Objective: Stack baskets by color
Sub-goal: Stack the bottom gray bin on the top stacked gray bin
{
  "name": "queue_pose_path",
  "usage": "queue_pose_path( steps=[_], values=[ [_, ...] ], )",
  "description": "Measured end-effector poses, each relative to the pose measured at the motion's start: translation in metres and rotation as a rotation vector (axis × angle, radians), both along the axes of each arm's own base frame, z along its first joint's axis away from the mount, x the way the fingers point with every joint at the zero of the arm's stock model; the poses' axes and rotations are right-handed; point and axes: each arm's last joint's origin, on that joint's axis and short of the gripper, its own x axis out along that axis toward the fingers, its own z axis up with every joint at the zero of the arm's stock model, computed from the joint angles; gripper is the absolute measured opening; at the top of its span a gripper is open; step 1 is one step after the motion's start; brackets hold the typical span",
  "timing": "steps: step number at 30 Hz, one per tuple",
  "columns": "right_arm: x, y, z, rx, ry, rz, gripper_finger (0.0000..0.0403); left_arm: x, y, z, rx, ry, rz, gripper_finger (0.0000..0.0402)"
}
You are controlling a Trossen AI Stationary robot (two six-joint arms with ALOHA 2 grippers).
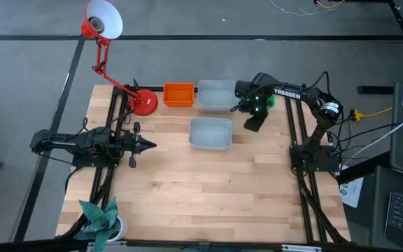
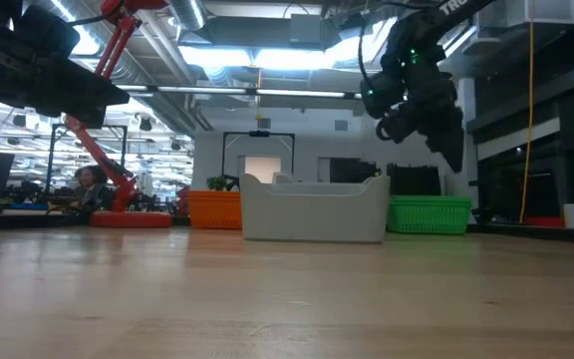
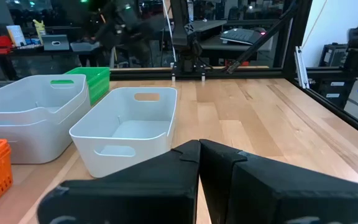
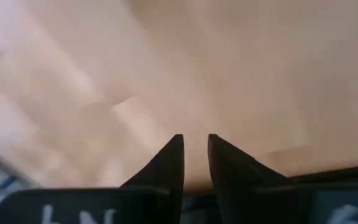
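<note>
An orange basket (image 1: pixel 178 94) and a pale grey basket (image 1: pixel 216 96) stand side by side at the table's far edge. A second grey basket (image 1: pixel 210 133) stands alone, nearer the middle. A green basket (image 2: pixel 429 214) sits on the table just right of the pale grey one, mostly hidden under my right arm in the high view. My right gripper (image 4: pixel 195 142) hangs above bare wood just right of the lone grey basket, pointing steeply down. There is a narrow gap between its fingers and nothing in it. My left gripper (image 3: pixel 199 148) rests shut and level at the table's left side.
A red desk lamp stands with its round base (image 1: pixel 144 103) left of the orange basket. A teal-leaved potted plant (image 1: pixel 100 217) stands at the near left corner. Bare wood (image 1: pixel 208 196) lies between the baskets and the near edge.
</note>
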Motion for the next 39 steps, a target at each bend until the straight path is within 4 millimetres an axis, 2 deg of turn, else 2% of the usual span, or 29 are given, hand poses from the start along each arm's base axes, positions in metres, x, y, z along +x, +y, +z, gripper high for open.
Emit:
queue_pose_path(
  steps=[4,11,14,19,24,28,30,35,39],
  values=[
    [0.016,0.023,0.0,0.079,-0.084,0.079,0.0071,0.0,0.0,0.0,0.0,0.0,0.0,0.0],
    [0.065,0.075,0.006,0.434,-0.649,0.331,0.0071,0.0,0.0,0.0,0.0,0.0,0.0,0.0],
    [0.083,0.099,0.01,0.494,-0.816,0.441,0.0071,0.0,0.0,0.0,0.0,0.0,0.0,0.0],
    [0.109,0.14,0.016,0.397,-0.997,0.65,0.0071,0.0,0.0,0.0,0.0,0.0,0.0,0.0],
    [0.125,0.171,0.019,0.104,-1.056,0.772,0.0071,0.0,0.0,0.0,0.0,0.0,0.0,0.0],
    [0.126,0.18,0.015,-0.235,-0.926,0.766,0.0071,0.0,0.0,0.0,0.0,0.0,0.0,0.0],
    [0.125,0.179,0.013,-0.352,-0.87,0.77,0.0071,0.0,0.0,0.0,0.0,0.0,0.0,0.0],
    [0.122,0.172,0.011,-0.445,-0.797,0.875,0.0071,0.0,0.0,0.0,0.0,0.0,0.0,0.0],
    [0.113,0.141,0.013,-0.468,-0.702,0.799,0.0071,0.0,0.0,0.0,0.0,0.0,0.0,0.0]
  ],
)
